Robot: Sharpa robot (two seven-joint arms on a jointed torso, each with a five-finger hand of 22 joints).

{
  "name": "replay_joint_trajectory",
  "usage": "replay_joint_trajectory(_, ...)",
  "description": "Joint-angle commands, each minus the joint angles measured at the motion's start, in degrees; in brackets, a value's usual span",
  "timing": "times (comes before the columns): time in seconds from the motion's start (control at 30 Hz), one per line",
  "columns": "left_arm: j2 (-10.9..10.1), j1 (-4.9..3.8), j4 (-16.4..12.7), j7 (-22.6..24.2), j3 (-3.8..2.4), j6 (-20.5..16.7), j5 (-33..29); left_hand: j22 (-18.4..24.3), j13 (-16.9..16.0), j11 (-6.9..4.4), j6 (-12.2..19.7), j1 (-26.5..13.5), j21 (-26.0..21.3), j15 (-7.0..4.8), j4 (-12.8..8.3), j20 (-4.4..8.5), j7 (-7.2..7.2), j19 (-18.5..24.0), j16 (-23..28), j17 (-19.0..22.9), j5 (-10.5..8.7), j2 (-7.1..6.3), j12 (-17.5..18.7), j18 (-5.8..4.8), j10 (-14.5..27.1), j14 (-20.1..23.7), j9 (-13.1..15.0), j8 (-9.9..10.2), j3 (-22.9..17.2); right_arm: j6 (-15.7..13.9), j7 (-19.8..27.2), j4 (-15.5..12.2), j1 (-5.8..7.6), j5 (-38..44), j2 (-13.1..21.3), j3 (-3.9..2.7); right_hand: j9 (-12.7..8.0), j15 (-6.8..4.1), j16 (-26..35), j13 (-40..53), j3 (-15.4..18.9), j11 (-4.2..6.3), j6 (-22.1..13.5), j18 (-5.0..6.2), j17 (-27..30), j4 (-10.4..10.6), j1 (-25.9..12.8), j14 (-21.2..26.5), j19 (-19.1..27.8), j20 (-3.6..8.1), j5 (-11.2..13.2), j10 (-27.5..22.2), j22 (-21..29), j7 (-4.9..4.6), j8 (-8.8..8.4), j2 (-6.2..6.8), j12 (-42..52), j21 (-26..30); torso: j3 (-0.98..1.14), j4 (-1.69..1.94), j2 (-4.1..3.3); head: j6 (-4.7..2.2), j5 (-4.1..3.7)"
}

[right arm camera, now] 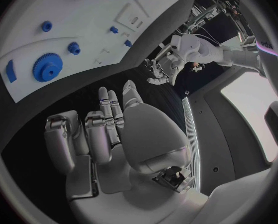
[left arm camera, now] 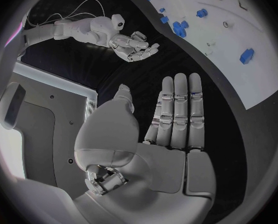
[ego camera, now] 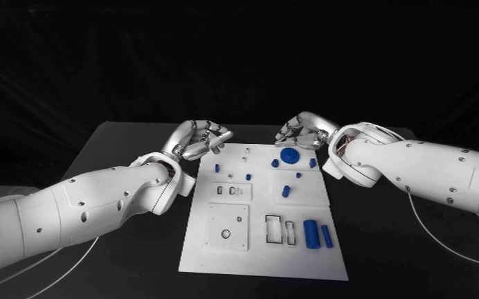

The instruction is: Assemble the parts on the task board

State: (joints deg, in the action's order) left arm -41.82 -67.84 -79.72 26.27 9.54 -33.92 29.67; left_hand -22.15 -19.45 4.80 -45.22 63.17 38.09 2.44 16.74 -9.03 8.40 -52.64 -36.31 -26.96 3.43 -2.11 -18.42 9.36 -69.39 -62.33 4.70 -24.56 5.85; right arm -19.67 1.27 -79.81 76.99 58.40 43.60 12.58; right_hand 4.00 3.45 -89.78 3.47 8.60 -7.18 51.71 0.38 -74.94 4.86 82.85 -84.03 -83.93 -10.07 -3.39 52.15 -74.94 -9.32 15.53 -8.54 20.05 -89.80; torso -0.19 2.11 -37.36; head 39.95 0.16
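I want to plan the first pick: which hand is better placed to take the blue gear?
Probably the right hand. It hovers empty at the board's far edge, just beside the gear. The left hand, also empty, hangs off the board's opposite far corner, farther from it.

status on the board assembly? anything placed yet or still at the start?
Looks like the start. Done: nothing clearly assembled; the blue gear and the two blue cylinders lie loose on the task board. In hand: nothing; the left hand and right hand hover at the board's far corners, fingers apart. Left: apparently every part, with the rectangular slots unfilled.
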Motion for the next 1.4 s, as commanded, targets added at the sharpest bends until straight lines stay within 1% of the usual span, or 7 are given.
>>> replay_joint_trajectory(0.03, -0.12, -0.08, -0.55, 0.03, -0.09, 1.99, 0.90, -0.06, -0.35, -0.19, -1.07, 0.10, -0.34, -0.21, 0.01, -0.12, -0.16, 0.32, 0.42, -0.30, -0.29, 0.59, 0.45, 1.07, 0.21, 0.14, 0.10, 0.60, 0.47, 2.19, -5.80, 0.26, -0.51, 16.80, -0.47, -0.01, -0.16, -0.26, -0.22, 0.01, -0.23, 0.07, 0.71, -0.38, -15.06, -0.63, 0.96, -5.97, -6.07, 0.51, 0.32, 1.16, -15.06, 0.65, -1.13, 0.27, -1.21, -0.20, -0.11, 0.36, -0.72, 0.36, -0.60)
replay_joint_trajectory(0.2, -0.32, -0.10, -1.01, 0.12, -0.11, 2.18, 0.90, -0.10, -0.69, -0.25, -1.98, 0.23, -0.36, -0.24, 0.01, -0.12, -0.26, 0.32, 0.68, -0.61, -0.29, 0.88, 0.72, 1.08, 0.19, 0.05, 0.19, 1.15, 0.81, 3.53, -7.33, 0.40, -0.98, 23.09, -1.03, -0.02, -0.19, -0.32, -0.22, 0.01, -0.90, 0.09, 1.91, -0.38, -15.06, -1.10, 1.86, -5.97, -6.07, 0.54, 0.34, 2.09, -15.06, 0.71, -2.59, 0.59, -3.40, -0.20, -0.20, 0.51, -1.01, 0.63, -1.45)
replay_joint_trajectory(0.53, -0.48, -0.12, -1.36, 0.39, -0.14, 2.53, 0.91, -0.14, -1.36, -0.26, -3.94, 0.55, -0.56, -0.18, 0.00, -0.19, -0.41, 0.53, 1.49, -1.26, -0.29, 1.43, 1.66, 1.05, 0.75, 0.21, 0.45, 2.32, 1.60, 6.49, -9.06, 0.99, -1.86, 28.94, -2.34, -0.03, -0.24, -1.01, -0.22, 0.01, -1.71, 0.78, 2.45, -0.38, -15.06, -1.79, 3.00, -5.97, -6.07, 1.06, 0.41, 2.72, -15.06, 1.05, -5.17, 1.45, -6.73, -0.20, -0.28, 0.57, -0.90, 1.27, -1.78)
replay_joint_trajectory(0.8, -0.68, -0.12, -1.45, 0.70, -0.15, 2.71, 0.91, -0.11, -1.61, -0.10, -4.47, 1.11, -0.80, -0.03, -0.03, -0.33, -0.30, 0.78, 2.06, -1.58, -0.29, 2.07, 2.40, 1.03, 1.42, 0.48, 0.51, 3.30, 1.86, 8.00, -10.40, 2.08, -2.67, 30.77, -3.53, -0.05, -0.25, -1.34, -0.22, 0.01, -2.09, 0.96, 2.29, -0.38, -15.06, -1.93, 3.27, -5.97, -6.07, 1.42, 0.44, 2.57, -15.06, 1.04, -6.26, 1.56, -8.04, -0.20, -0.27, 0.65, -0.77, 1.78, -1.42)
replay_joint_trajectory(1.03, -1.02, -0.12, -1.57, 0.95, -0.16, 2.71, 0.91, -0.11, -1.67, -0.09, -4.64, 1.31, -0.83, -0.01, -0.06, -0.35, -0.30, 0.81, 2.13, -1.66, -0.28, 2.19, 2.50, 1.04, 1.49, 0.50, 0.54, 3.46, 1.90, 8.43, -11.45, 3.92, -3.23, 31.60, -4.91, -0.13, -0.27, -1.16, -0.22, 0.02, -2.49, 0.81, 1.77, -0.38, -15.06, -1.96, 3.35, -5.97, -6.07, 1.39, 0.45, 2.05, -15.06, 0.75, -7.47, 1.56, -9.37, -0.20, -0.31, 0.43, -0.68, 1.98, -1.57)
replay_joint_trajectory(1.13, -1.21, -0.12, -1.60, 0.99, -0.16, 2.58, 0.91, -0.11, -1.67, -0.09, -4.64, 1.31, -0.83, -0.01, -0.06, -0.35, -0.30, 0.81, 2.13, -1.66, -0.28, 2.19, 2.50, 1.04, 1.49, 0.50, 0.54, 3.46, 1.90, 7.89, -11.69, 4.79, -3.46, 31.75, -5.55, -0.15, -0.26, -1.09, -0.22, 0.03, -2.72, 0.74, 1.66, -0.38, -15.06, -1.99, 3.45, -5.97, -6.07, 1.34, 0.44, 1.92, -15.06, 0.66, -7.79, 1.41, -9.73, -0.20, -0.33, 0.53, -0.81, 1.86, -1.81)
replay_joint_trajectory(1.4, -1.38, -0.13, -1.66, 1.03, -0.17, 2.51, 0.91, -0.11, -1.72, -0.08, -4.75, 1.43, -0.85, 0.00, -0.07, -0.37, -0.30, 0.83, 2.18, -1.71, -0.27, 2.25, 2.57, 1.04, 1.54, 0.52, 0.56, 3.57, 1.95, 6.74, -11.80, 5.91, -3.82, 31.61, -6.66, -0.19, -0.27, -1.03, -0.22, 0.07, -3.11, 0.68, 1.33, -0.38, -15.06, -2.01, 3.58, -5.97, -6.07, 1.26, 0.42, 2.01, -15.06, 0.60, -8.39, 1.14, -10.14, -0.20, -0.30, 0.56, -0.76, 2.05, -1.72)
